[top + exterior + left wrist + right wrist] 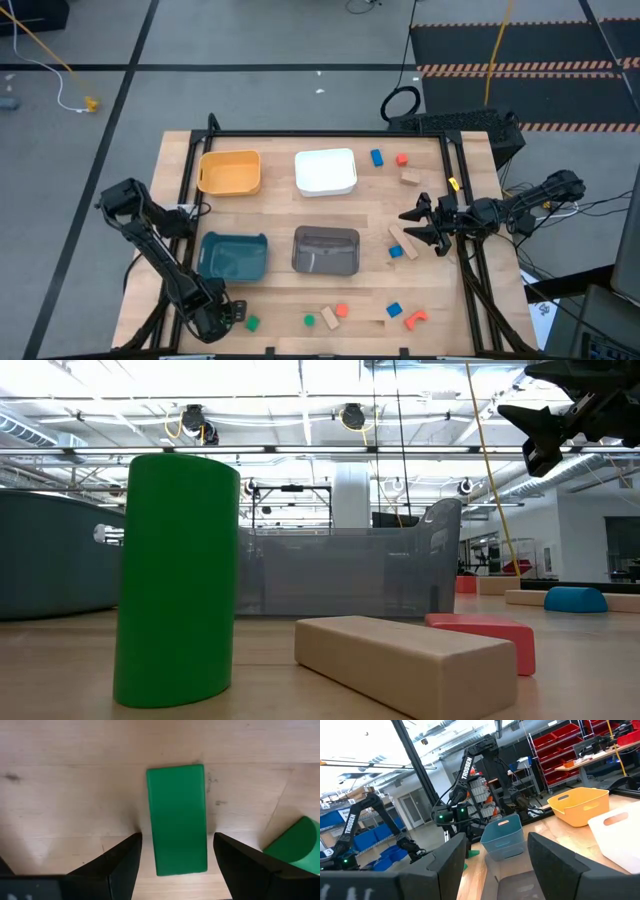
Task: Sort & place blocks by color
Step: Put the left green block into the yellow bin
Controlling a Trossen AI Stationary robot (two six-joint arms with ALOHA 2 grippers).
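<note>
Hovering at the table's 7 o'clock corner in the high view, the left gripper (226,316) is sitting just beside a green block (252,323). The right gripper (416,226) is waiting at 3 o'clock, above a tan bar (402,240) and a blue block (396,252). More blocks are lying along the 6 o'clock edge, near the orange arch (416,319).

Low view: a green cylinder (177,580) is standing upright, with a tan block (412,660) lying to its 3 o'clock.

Left wrist view: the fingers (120,865) are standing apart, straddling the green bar (177,819) without touching it.

Right wrist view: the fingers (551,857) are standing apart, holding nothing, with the teal bin (504,837) beyond.
</note>
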